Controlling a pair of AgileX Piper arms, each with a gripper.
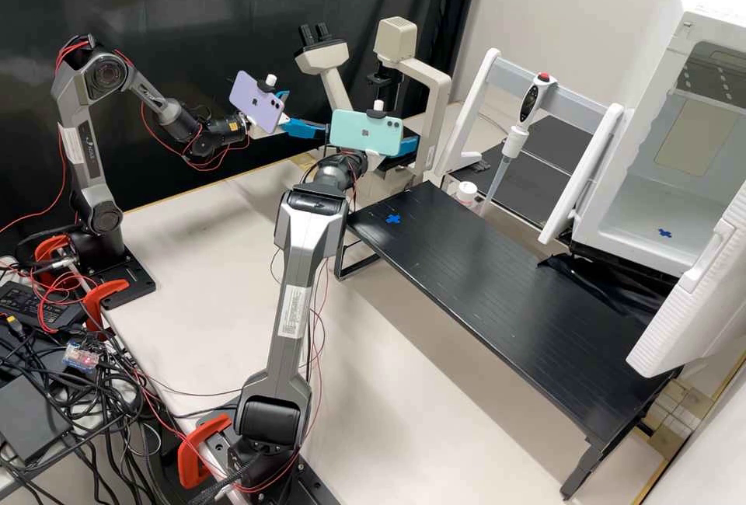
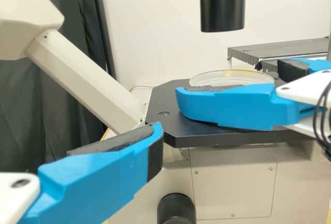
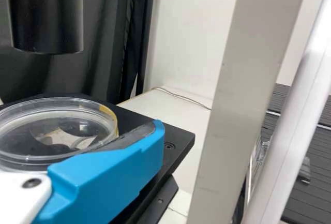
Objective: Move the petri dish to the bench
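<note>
The petri dish (image 3: 54,154) lies flat over the black microscope stage (image 2: 164,105), its flat faces turned up and down; being round, it has no long axis. A yellowish mark on its rim faces away from the left gripper (image 1: 305,111). The dish sits inward from the stage's edges and bare corner, but whether it rests on the surface or just above it, I can't tell. The right gripper (image 1: 406,148) is right at the dish; whether it grasps it, I can't tell. The left gripper is released, its blue fingers spread, near the stage.
</note>
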